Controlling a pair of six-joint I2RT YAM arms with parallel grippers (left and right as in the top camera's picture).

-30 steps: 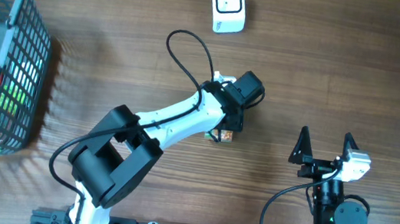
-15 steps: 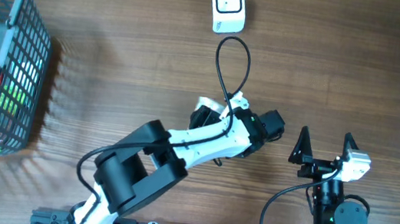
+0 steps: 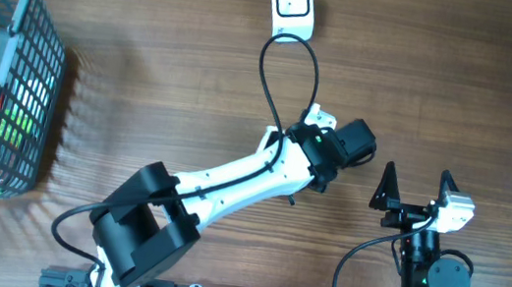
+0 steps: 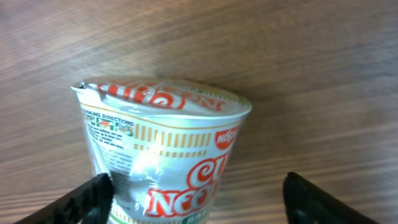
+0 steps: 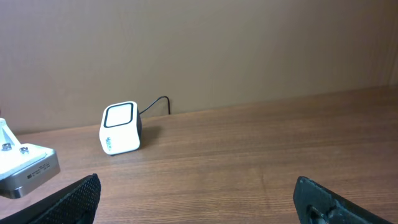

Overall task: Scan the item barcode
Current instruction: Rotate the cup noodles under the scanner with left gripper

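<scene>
My left fingers (image 4: 87,200) stood spread either side of the cup (image 4: 165,143), not clamped on it. The scanner (image 3: 291,7) sat well apart, at eleven o'clock. My right fingers (image 5: 74,199) gaped, empty. The scan was not yet done, I judged.

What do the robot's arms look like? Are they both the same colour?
Not quite. The left arm has white tubes with chunky black joints and a thin black cable looping off it. The right arm looks mostly black, with a white block near its end effector, which has two pointed black fingers.
</scene>
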